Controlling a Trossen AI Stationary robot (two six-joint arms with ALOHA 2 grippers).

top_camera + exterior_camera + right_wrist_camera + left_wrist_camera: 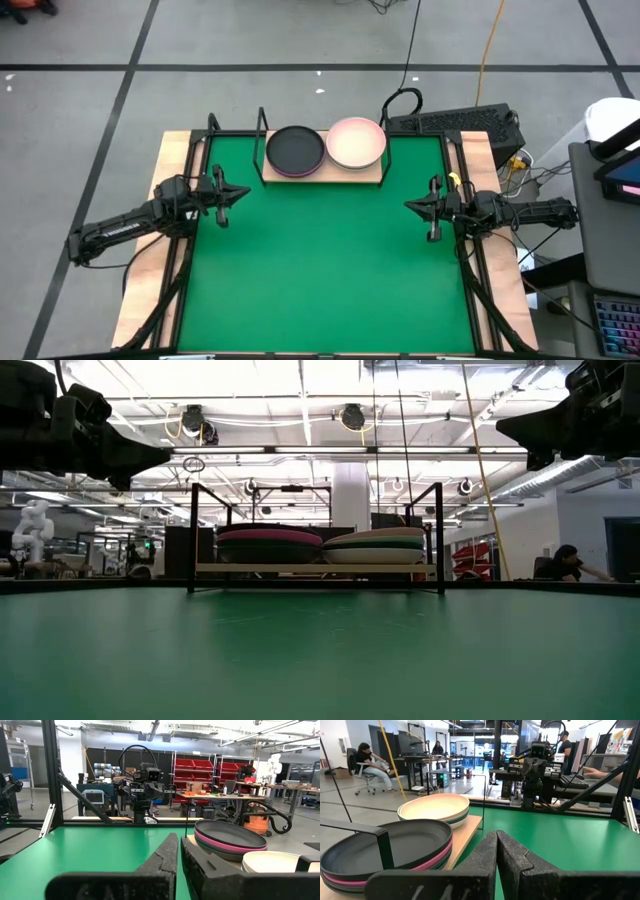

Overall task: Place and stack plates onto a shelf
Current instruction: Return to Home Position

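Plates sit in two stacks just beside each other on the shelf (340,178), a light-wood board with thin black wire uprights. It stands at the upper middle of the high view, along the top edge of the green mat (320,265). The stack on the picture's left is topped by a black plate (295,149) with a magenta rim showing just beneath it. The stack on the right is topped by a light pink plate (356,142).

At the middle left of the high view the left arm stretches in from the lower left, low and nearly straight. The left gripper (240,192) points inward over the mat's left border, well apart from the shelf. Its wrist view shows the two dark fingers (485,855) pressed together with nothing between them.

At the middle right the right arm mirrors that pose, reaching in from the right edge. The right gripper (412,205) is over the mat's right border and faces the left one across the bare mat. Its own fingers are likewise closed against each other and hold nothing.

In the low view the two arms show dark in the upper corners, above the mat, with the loaded shelf centred between them.
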